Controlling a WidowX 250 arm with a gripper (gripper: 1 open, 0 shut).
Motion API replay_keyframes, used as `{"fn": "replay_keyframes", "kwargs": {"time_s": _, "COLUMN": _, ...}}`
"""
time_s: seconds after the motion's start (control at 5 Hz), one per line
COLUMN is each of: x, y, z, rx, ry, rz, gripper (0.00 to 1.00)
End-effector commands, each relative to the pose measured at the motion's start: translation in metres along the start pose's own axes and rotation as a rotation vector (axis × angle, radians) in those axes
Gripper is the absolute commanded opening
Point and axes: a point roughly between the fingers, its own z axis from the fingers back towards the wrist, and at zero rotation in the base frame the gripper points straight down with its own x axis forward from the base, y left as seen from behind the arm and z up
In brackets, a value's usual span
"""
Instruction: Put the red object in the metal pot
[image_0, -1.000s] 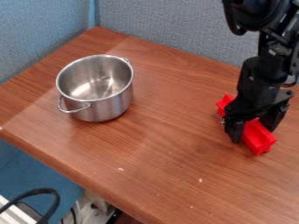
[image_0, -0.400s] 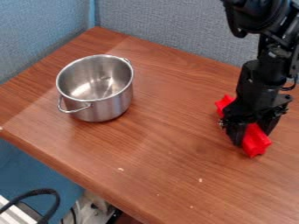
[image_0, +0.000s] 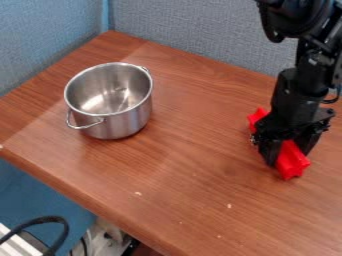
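Black gripper (image_0: 285, 146) clamped around the bright red ridged plastic block (image_0: 289, 157) at right; lift straight, clearing the shiny steel pot's (image_0: 110, 100) rim at left.

A bright red object (image_0: 286, 150) beneath a black gripper (image_0: 285, 146) — a shiny silver metal pot (image_0: 110, 99) on a reddish-brown wood-grain table (image_0: 174, 150) — blue walls (image_0: 160, 22) behind.

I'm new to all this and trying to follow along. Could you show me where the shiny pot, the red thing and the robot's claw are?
metal pot (image_0: 104, 122): camera view, on its outer front wall.
red object (image_0: 294, 160): camera view, on its near end.
gripper (image_0: 281, 147): camera view, between its fingertips, closed around the red object.
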Motion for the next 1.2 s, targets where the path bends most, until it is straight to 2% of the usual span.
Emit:
{"fn": "replay_keyframes", "kwargs": {"time_s": 0.0, "x": 0.009, "y": -0.006, "z": 0.015, "rx": -0.038, "ry": -0.014, "rz": 0.006, "gripper": 0.00}}
{"fn": "replay_keyframes", "kwargs": {"time_s": 1.0, "x": 0.014, "y": 0.009, "z": 0.031, "rx": 0.003, "ry": -0.027, "rz": -0.105, "gripper": 0.00}}
